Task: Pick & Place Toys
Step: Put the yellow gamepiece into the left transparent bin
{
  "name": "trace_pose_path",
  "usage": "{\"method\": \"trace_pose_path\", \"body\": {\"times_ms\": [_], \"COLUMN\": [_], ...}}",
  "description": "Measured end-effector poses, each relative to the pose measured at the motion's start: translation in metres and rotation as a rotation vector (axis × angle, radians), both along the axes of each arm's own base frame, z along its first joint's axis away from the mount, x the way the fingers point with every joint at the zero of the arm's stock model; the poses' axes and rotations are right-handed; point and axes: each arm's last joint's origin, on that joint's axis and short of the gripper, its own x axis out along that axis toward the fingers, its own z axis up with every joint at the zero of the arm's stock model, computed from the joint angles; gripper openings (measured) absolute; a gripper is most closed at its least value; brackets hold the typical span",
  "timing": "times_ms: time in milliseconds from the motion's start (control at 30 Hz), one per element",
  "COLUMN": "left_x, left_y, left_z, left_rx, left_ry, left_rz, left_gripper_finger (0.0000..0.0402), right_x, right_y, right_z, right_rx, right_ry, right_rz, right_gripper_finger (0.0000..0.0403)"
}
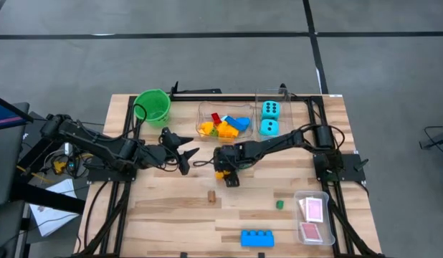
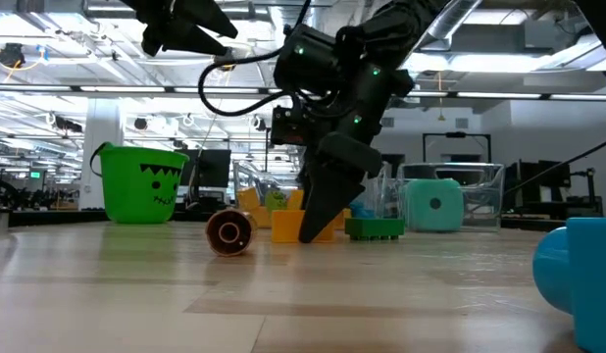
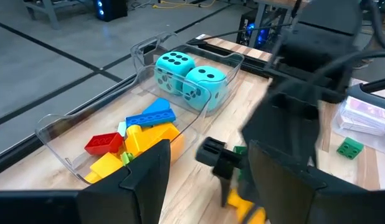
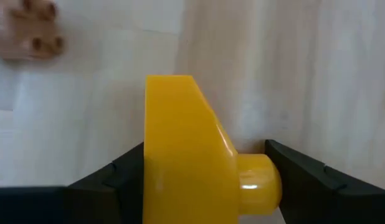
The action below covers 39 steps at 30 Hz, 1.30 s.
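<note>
Down on the wooden table (image 1: 171, 208), my right gripper (image 1: 223, 174) straddled a yellow plastic block (image 4: 186, 149), fingers spread either side, my left gripper (image 1: 187, 159) hovered nearby, half-spread, empty.

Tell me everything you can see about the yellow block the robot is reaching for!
The yellow block is smooth, shiny plastic with a sloped side and one round stud sticking out sideways. It rests on the wooden table near its middle, just in front of the clear tub of blocks. The right end effector is down over it, one dark finger on each side, apparently not yet lifting it.
</note>
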Motion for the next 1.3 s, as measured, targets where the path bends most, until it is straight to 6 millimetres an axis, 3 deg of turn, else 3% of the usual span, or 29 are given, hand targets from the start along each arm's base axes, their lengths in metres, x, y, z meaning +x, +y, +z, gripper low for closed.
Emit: {"method": "trace_pose_path", "body": {"times_ms": [433, 800, 1000, 1300], "left_x": [0.000, 0.000, 0.000, 0.001], "left_y": [0.000, 0.000, 0.000, 0.001], "left_z": [-0.001, -0.001, 0.001, 0.002], "left_rx": [-0.001, -0.004, -0.009, -0.004], "left_ry": [0.006, 0.003, -0.016, -0.020], "left_rz": [0.001, 0.002, 0.002, 0.003], "left_gripper_finger": [0.0213, 0.0213, 0.0213, 0.0213], "right_x": [-0.027, -0.060, -0.071, -0.072], "right_y": [0.077, 0.135, 0.133, 0.092], "right_z": [0.026, 0.027, 0.037, 0.108], "right_rx": [-0.103, -0.297, -0.416, -0.496], "right_ry": [0.014, -0.042, -0.067, -0.265], "right_rz": [-0.154, -0.315, -0.376, -0.446], "right_gripper_finger": [0.0257, 0.0257, 0.0257, 0.0257]}}
